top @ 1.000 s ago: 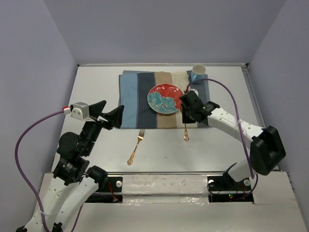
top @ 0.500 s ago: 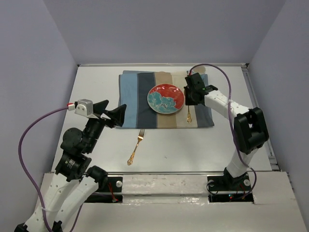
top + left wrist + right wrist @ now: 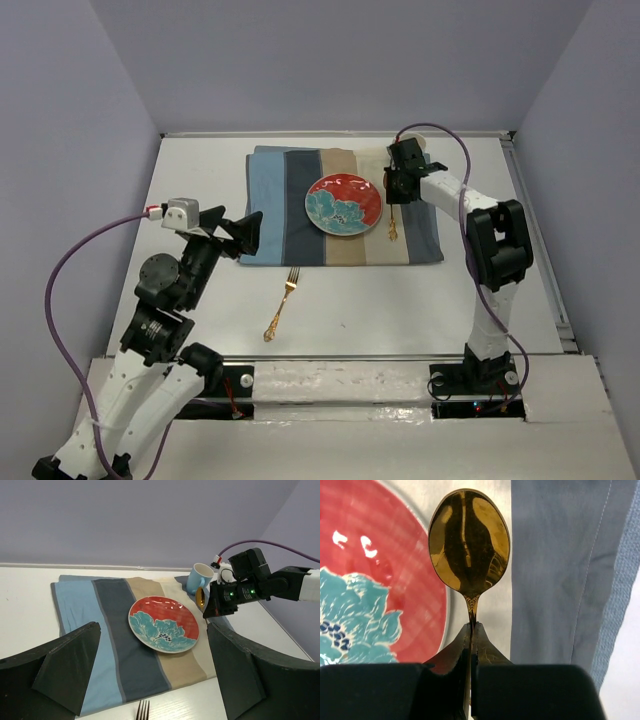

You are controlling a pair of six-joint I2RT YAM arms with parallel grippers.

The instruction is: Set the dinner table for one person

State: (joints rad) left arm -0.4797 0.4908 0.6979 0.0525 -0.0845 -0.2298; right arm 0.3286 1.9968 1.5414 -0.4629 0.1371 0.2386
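The white counter [image 3: 200, 190] lies beneath the plate [image 3: 343, 204], far rim running left to right, near edge visible between arm mounts [image 3: 340, 380]. Just right of the plate, a gold spoon [image 3: 469, 540] is pinched at its neck by the right gripper [image 3: 471, 630]. The left gripper [image 3: 155, 672] is spread wide.

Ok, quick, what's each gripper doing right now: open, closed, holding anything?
Left gripper: open, holding nothing.
Right gripper: closed on the gold spoon, gripping its handle.
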